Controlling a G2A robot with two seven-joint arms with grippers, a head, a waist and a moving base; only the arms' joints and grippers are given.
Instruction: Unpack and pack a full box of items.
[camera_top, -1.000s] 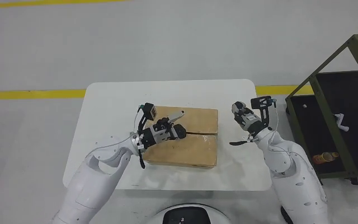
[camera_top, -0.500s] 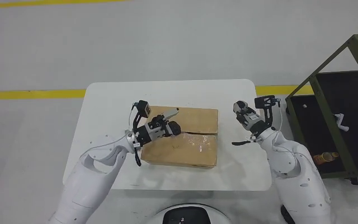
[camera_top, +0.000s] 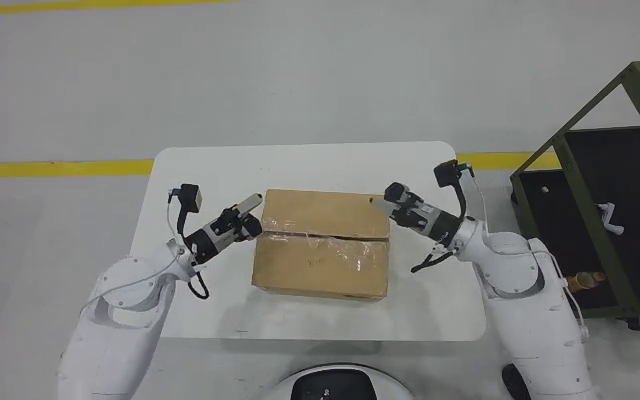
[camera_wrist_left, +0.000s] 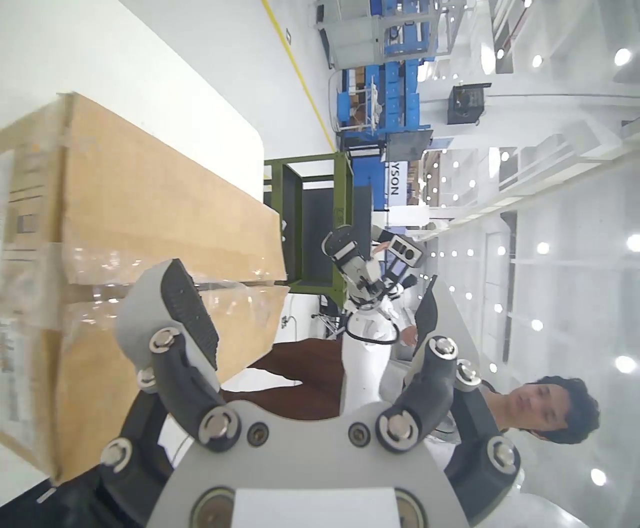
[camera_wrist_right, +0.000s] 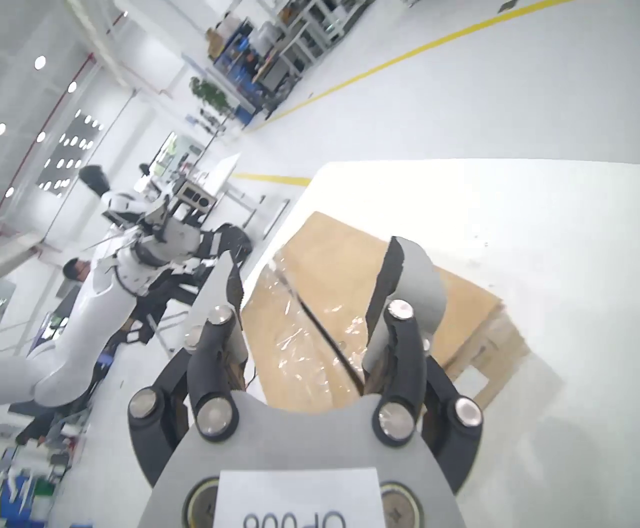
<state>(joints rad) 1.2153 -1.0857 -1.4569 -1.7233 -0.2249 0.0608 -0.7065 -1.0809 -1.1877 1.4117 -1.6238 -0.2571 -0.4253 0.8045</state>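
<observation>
The left gripper (camera_top: 249, 215) stood at the box's left end, jaws apart, holding nothing. The box (camera_top: 322, 243) lay at the middle of the table (camera_top: 300, 162), flaps closed, with split clear tape along the centre seam. The right gripper (camera_top: 393, 195) hung at the box's right end by the far flap, jaws likewise apart and empty. Risk noted: even with the tape mostly split, a pull on either flap could drag or tilt the whole box toward a table edge, or the fingers might slip off the slick tape.
</observation>
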